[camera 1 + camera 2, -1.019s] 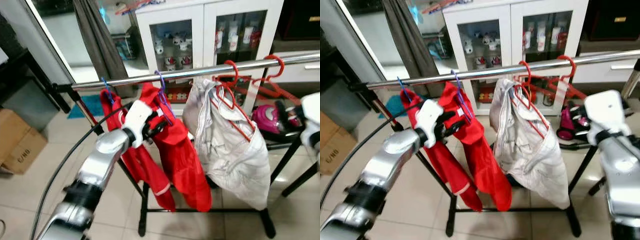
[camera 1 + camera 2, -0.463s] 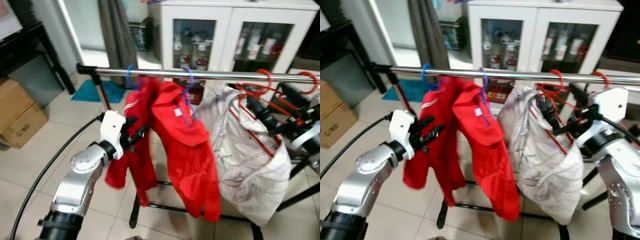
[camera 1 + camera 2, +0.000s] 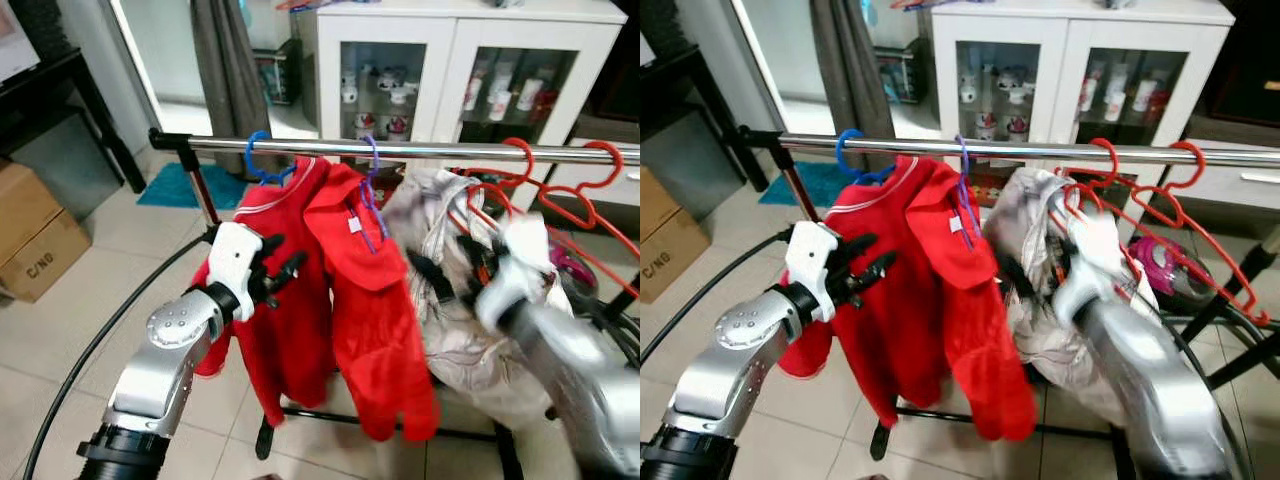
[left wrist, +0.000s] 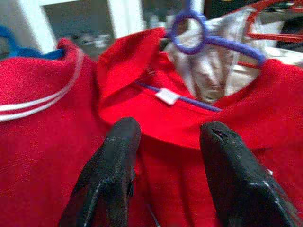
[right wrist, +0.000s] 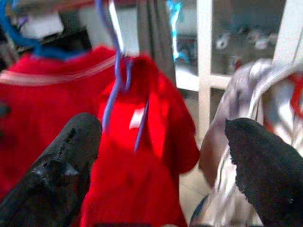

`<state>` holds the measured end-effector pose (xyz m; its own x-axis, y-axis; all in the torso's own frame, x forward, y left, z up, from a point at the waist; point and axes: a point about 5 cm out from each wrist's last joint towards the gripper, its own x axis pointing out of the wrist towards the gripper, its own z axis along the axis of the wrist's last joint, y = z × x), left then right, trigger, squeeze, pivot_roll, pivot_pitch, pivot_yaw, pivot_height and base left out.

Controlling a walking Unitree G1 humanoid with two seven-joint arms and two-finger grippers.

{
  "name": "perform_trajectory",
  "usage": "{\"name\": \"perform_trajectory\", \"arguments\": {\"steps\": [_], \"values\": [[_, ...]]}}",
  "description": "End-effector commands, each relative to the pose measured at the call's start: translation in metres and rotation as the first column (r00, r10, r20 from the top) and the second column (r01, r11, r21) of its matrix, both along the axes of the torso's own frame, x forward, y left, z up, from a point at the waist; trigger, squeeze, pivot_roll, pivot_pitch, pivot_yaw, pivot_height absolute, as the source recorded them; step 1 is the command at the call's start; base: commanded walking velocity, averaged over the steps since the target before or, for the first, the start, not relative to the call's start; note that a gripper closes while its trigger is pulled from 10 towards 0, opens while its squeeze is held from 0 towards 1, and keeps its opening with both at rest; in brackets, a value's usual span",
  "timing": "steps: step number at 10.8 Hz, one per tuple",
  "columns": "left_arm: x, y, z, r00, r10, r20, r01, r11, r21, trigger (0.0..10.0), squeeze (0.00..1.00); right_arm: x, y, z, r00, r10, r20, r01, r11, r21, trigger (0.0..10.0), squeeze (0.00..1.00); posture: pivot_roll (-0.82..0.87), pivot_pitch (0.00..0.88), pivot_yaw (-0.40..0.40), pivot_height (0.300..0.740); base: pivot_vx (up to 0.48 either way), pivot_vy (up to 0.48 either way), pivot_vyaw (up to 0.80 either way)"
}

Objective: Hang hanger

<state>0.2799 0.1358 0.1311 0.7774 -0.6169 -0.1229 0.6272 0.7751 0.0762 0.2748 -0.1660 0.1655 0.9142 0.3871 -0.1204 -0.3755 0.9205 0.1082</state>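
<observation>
A chrome rail (image 3: 430, 151) carries a blue hanger (image 3: 262, 165) and a purple hanger (image 3: 370, 190), each holding a red garment (image 3: 375, 300). Further right, a white jacket (image 3: 450, 330) hangs on a red hanger, with one bare red hanger (image 3: 590, 200) past it. My left gripper (image 3: 278, 272) is open just in front of the left red garment (image 4: 42, 142), its fingers (image 4: 113, 175) holding nothing. My right gripper (image 3: 448, 265) is blurred by motion in front of the white jacket. It is wide open and faces the purple hanger (image 5: 118, 71).
A white glass-door cabinet (image 3: 450, 60) and a grey curtain (image 3: 225, 70) stand behind the rail. A cardboard box (image 3: 35, 240) lies on the tiled floor at far left. A black cable (image 3: 100, 340) loops beside my left arm. The rack's black base (image 3: 300, 415) crosses the floor below.
The view has shifted. My right arm has swung left across the white jacket toward the red garments. My left gripper has come back from the purple hanger's garment.
</observation>
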Motion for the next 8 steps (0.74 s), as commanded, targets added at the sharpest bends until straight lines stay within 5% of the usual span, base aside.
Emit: {"name": "perform_trajectory", "arguments": {"steps": [1,4,5,7,8], "values": [[-0.003,0.003,0.0,0.999,-0.036,-0.018,0.036,0.999,0.02,10.0,0.0,0.009,0.004,0.0,0.999,-0.023,-0.023,0.022,0.999,-0.033,10.0,1.0,-0.09,0.0,0.092,0.74,0.0,0.0,0.0],[-0.023,0.017,-0.005,0.978,-0.172,-0.118,0.18,0.981,0.066,10.0,0.0,0.056,0.038,0.008,0.999,0.013,-0.049,-0.018,0.995,-0.097,10.0,1.0,-0.06,0.0,0.079,0.74,0.0,0.0,0.0],[-0.025,0.019,-0.005,0.974,-0.18,-0.135,0.19,0.98,0.064,10.0,0.0,0.067,0.047,0.002,0.995,0.021,-0.097,-0.031,0.994,-0.101,10.0,0.45,-0.04,0.0,0.065,0.74,0.0,0.0,0.0],[-0.028,0.019,-0.006,0.973,-0.186,-0.14,0.197,0.978,0.068,10.0,0.0,0.081,0.061,-0.004,0.993,0.005,-0.117,-0.017,0.995,-0.096,10.0,0.44,-0.04,0.0,0.065,0.74,0.0,0.0,0.0],[-0.027,0.017,-0.006,0.971,-0.191,-0.145,0.203,0.977,0.072,10.0,0.0,0.093,0.064,-0.003,0.993,-0.048,-0.112,0.034,0.992,-0.125,10.0,0.0,-0.05,0.0,0.064,0.74,0.0,0.0,0.0]]}}
